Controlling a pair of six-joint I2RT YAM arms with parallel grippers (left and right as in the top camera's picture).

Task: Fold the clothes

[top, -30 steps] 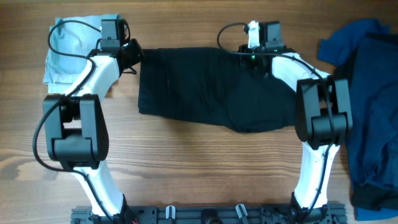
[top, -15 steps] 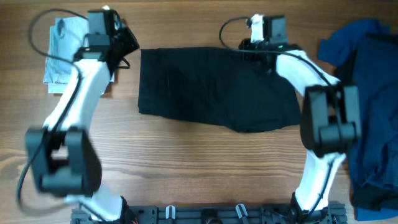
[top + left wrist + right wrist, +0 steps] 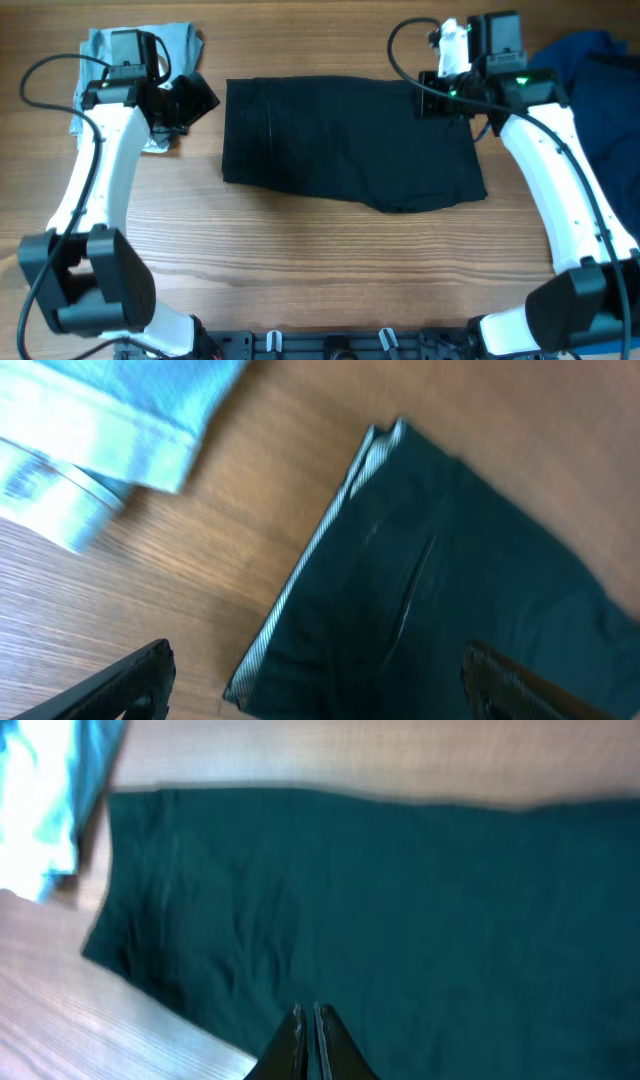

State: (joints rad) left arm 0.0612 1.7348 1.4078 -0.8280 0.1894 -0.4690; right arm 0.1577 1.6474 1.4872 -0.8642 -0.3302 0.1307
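Black shorts [image 3: 350, 140] lay flat; left gripper [image 3: 195, 98] (jaws spread wide) at nine o'clock, right gripper [image 3: 430, 98] pinched closed at two o'clock.

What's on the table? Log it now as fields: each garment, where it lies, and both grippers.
black shorts: spread flat, middle of table
pale blue garment: far left, apart from the shorts
dark blue garment: bunched at right edge
left gripper: open, empty, by the shorts' left edge
right gripper: shut, empty, above the shorts
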